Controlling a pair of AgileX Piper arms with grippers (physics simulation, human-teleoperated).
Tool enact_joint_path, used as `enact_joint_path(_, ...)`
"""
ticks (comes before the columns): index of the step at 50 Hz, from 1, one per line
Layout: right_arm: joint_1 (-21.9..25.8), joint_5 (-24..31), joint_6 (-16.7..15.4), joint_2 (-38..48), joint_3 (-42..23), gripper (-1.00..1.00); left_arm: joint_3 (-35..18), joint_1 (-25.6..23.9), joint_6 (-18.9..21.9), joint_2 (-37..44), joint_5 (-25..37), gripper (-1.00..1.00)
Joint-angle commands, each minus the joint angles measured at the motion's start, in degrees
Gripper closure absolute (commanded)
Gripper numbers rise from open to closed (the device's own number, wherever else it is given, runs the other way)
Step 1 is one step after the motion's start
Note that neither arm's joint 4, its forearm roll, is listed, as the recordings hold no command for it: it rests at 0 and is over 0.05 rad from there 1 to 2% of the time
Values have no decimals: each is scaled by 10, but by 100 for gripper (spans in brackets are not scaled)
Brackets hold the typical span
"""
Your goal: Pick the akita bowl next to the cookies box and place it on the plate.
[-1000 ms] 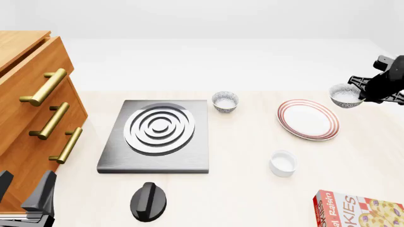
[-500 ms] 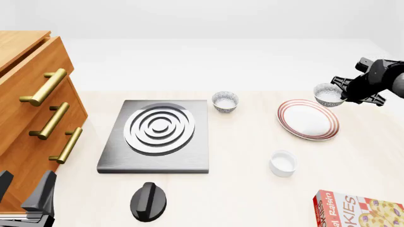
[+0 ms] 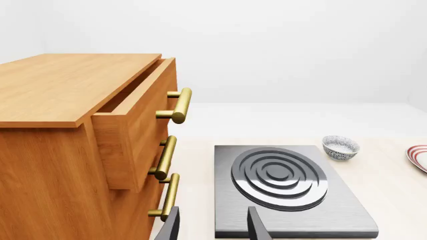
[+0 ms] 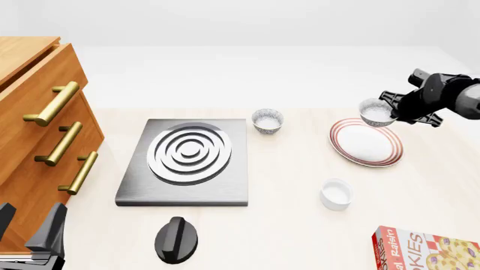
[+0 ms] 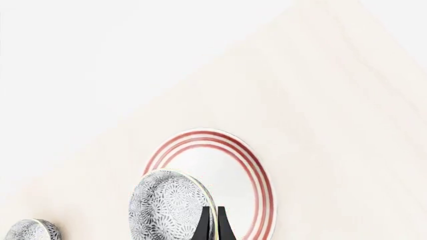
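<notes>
Right hand (image 4: 392,111) pinches the small speckled grey-and-white akita bowl (image 4: 376,112) by its thin rim, upper right; likely light, rigid, slippery.

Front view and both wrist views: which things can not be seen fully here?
- cookies box, front view: cut off by the corner.
- plate, left wrist view: cut by the edge.
- right gripper, right wrist view: all but the fingertips cut off by the edge.
- akita bowl, front view: far side hidden by gripper.
</notes>
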Motion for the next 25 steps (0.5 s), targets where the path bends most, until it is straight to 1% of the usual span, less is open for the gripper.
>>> enact_joint_path(1, 16, -21, 10, -21, 36, 100, 0, 0, 0, 0, 0, -100)
enact_joint_path(15, 26, -45, 17, -38, 82, 100, 0, 0, 0, 0, 0, -100)
enact_joint_path(25, 28, -60, 18, -36, 101, 100, 0, 0, 0, 0, 0, -100)
